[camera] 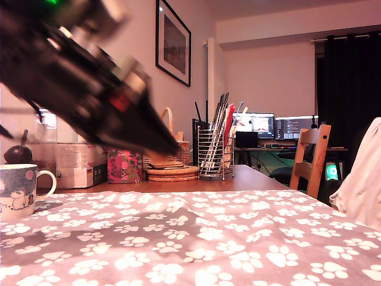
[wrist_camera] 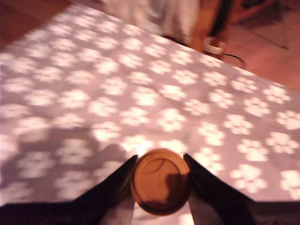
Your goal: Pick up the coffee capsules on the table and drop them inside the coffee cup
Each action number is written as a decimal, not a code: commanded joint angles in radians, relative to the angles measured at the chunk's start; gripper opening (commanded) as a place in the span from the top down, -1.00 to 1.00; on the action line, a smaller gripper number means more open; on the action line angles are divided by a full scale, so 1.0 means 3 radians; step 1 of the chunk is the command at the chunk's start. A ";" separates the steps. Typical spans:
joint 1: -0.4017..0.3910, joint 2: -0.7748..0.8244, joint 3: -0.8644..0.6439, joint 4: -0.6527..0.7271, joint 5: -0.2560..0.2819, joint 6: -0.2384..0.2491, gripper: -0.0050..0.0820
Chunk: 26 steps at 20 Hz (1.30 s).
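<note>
Above the paw-print tablecloth [wrist_camera: 93,84], the gripper [wrist_camera: 160,180] pinches an orange-brown coffee capsule [wrist_camera: 159,180] by its sides; light, thin-walled and likely slippery, it wants gentle pressure below the rim; the mug [camera: 18,190] waits well apart.

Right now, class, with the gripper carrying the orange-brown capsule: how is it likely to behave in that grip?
The orange-brown capsule looks small beside the gripper, so it is probably light. It appears round with smooth sides, so it may slip or twist between the fingers. If dropped on the paw-print cloth, its tapered shape would likely roll in a curve.
</note>
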 commanded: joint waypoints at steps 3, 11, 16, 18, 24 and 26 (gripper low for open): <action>0.0284 -0.0234 0.0009 -0.0256 -0.0006 0.0135 0.35; 0.0938 -0.0621 0.0009 -0.0614 -0.0004 0.0270 0.35; 0.1457 -0.0811 0.0009 -0.0711 -0.0004 0.0292 0.35; 0.1680 -0.0880 0.0009 -0.0727 0.0006 0.0289 0.35; 0.2279 -0.0966 0.0009 -0.0717 0.0008 0.0217 0.35; 0.2427 -0.0966 0.0009 -0.0715 0.0006 0.0200 0.35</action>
